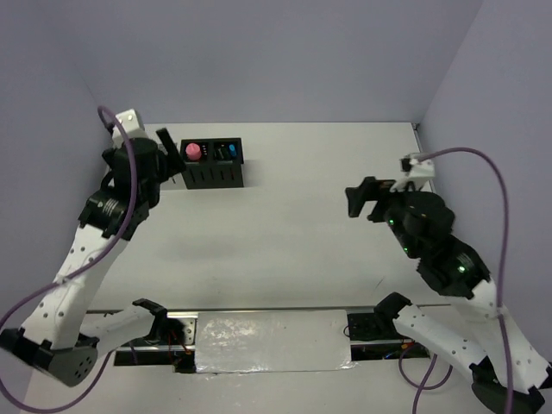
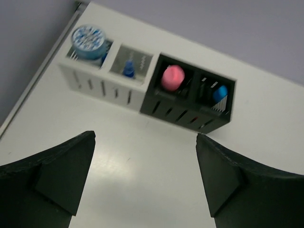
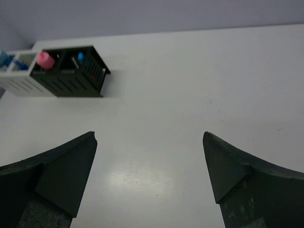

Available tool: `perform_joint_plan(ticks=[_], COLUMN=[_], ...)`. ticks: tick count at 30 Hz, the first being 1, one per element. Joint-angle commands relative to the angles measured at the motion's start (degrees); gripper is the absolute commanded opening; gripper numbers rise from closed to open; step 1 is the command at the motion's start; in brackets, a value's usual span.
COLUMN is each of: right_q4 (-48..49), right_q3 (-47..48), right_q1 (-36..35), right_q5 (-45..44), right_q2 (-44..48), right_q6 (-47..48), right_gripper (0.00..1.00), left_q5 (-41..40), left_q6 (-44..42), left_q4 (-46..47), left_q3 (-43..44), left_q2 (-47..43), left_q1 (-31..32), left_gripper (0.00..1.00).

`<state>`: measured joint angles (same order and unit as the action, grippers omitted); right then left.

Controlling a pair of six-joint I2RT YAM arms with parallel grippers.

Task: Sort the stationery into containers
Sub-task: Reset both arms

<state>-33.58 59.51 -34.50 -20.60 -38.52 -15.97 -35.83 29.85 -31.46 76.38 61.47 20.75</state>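
Two slotted containers stand in a row at the back left. The left wrist view shows a white one [image 2: 102, 84] and a black one [image 2: 190, 114]. A round blue piece [image 2: 88, 40] tops the white box's left compartment, and a small blue-capped bottle [image 2: 128, 69] stands in the second. A pink cap [image 2: 172, 77] shows in the black box's first compartment and a blue cap [image 2: 220, 92] in the last. My left gripper [image 2: 145, 135] hangs open and empty just short of the row. My right gripper [image 3: 149, 135] is open and empty over bare table, far right of the black box [image 1: 212, 164].
The left arm hides the white box in the top view. The table's left edge [image 2: 42, 80] runs close beside the row, with the back wall just behind it. A shiny sheet [image 1: 272, 341] lies between the arm bases at the near edge.
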Motion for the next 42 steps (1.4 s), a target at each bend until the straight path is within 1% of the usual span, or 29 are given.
perform_joint_plan(ticks=[1,2,7,8,11,15,20,23,27,42], right_q4=[-12.02,-14.73,-20.46,-22.64,-25.12,-25.74,-27.15,-26.98,-25.92,-23.29], right_q3=[8.59,10.96,14.49,14.85,14.59,13.36,13.27,12.13,10.72,8.97], right_q1=[0.14,-0.13,-0.83,-0.83,-0.83,-0.83,-0.83,-0.74,-0.92,-0.74], right_q5=[-10.23,-11.03,-11.65,-12.0,-12.88,-12.36,-12.27,-12.53,-12.27,-10.34], right_q2=[3.45,3.8,6.88,7.67,9.42,13.2,13.82,14.79,15.06,14.7], right_q6=[1.29,0.85,0.76,0.67,0.32,0.67,-0.21,-0.91,-1.08,-1.35], right_gripper=[1.0,1.0,1.0,1.0,1.0,1.0,1.0,1.0,1.0,1.0], left_q5=[-2.92,-3.88,-4.51,-3.72,-3.01,-2.84,-1.35,-1.43,-2.05,-1.7], left_q6=[-0.04,-0.66,-2.34,-2.42,-2.77,-2.08,-2.25,-2.25,-2.86,-2.69], left_q4=[-12.21,-12.48,-17.13,-18.1,-22.67,-27.85,-28.13,-29.09,-30.32,-29.97], left_q3=[-4.82,-5.71,-7.3,-7.21,-7.3,-9.4,-10.29,-8.97,-7.47,-8.09], left_q2=[-5.73,-9.75,-20.49,-21.47,-25.16,-29.74,-37.38,-38.36,-37.04,-37.13], left_q1=[0.08,0.08,0.08,0.08,0.08,0.08,0.08,0.16,0.16,0.08], left_gripper=[0.99,0.99,0.99,0.99,0.99,0.99,0.99,0.99,0.99,0.99])
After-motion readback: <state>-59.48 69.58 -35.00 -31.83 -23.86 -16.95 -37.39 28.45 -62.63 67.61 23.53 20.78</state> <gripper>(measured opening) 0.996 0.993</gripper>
